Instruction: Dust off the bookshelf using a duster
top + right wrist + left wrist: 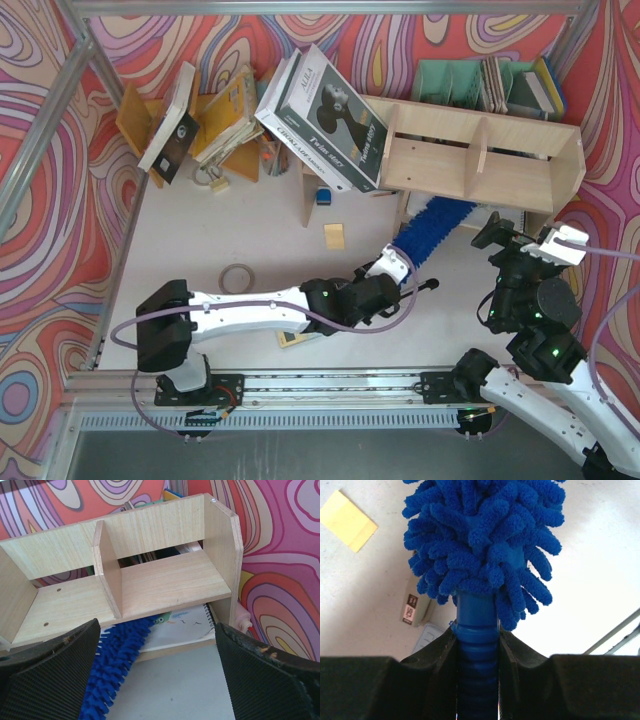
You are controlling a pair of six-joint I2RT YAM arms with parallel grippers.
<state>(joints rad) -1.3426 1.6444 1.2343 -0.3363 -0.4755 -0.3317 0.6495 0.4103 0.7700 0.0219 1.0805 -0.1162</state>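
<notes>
Left wrist view: left end effector [477, 647] pinches the duster [485, 535] by its handle, right end effector [157, 672] spread facing the bookshelf [170, 580]

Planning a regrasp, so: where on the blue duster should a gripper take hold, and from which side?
The slim ribbed handle, from the near end, along its length. The duster points away, its fluffy head reaching under the bookshelf, and soft chenille would likely slip. The left gripper is shut there, one finger on each side.
</notes>
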